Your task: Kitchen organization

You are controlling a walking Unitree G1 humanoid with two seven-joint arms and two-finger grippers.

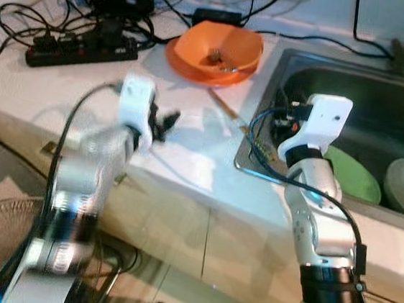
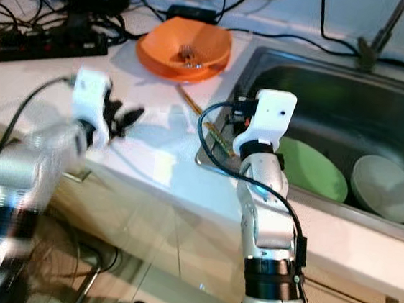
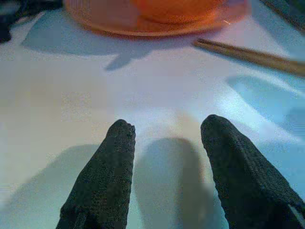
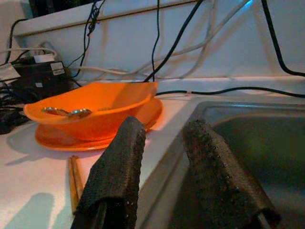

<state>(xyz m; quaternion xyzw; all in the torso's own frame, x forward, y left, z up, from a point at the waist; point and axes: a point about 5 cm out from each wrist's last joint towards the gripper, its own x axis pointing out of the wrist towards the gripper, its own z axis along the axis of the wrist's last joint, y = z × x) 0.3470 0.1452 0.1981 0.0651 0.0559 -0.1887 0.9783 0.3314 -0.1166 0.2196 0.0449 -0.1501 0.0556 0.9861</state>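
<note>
orange bowl (image 1: 217,46): upright on orange plate, counter | green plate (image 2: 314,169), grey bowl (image 2: 386,187): in sink

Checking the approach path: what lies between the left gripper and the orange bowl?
In the left wrist view, bare white counter separates the left gripper from the orange bowl; chopsticks lie off to the side.

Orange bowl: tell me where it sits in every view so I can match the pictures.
Left eye view: orange bowl at top centre, on the counter left of the sink.
Right eye view: top, left of centre, same spot beside the sink.
Left wrist view: along the top edge, beyond the left gripper.
Right wrist view: left of centre, behind the right gripper.
Shared landmark: the wooden chopsticks lying near the bowl.
</note>
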